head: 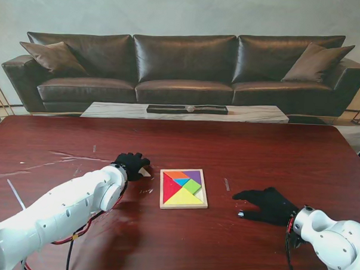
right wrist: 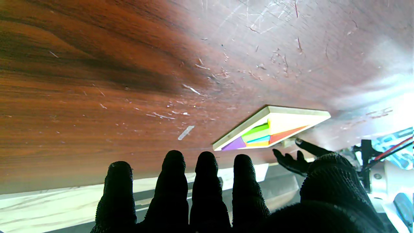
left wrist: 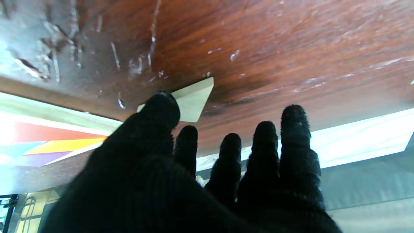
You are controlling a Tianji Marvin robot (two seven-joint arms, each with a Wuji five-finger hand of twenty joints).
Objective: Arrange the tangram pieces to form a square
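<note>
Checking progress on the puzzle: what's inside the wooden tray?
The wooden tray holds red, yellow, orange, purple, green and blue pieces. Its right corner nearer to me looks unfilled; the floor beneath the pieces is covered.

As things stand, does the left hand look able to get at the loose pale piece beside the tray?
Probably yes. The left hand is right at the pale piece, its thumb seemingly touching it, and nothing lies between them. The tray sits clear to the right.
</note>
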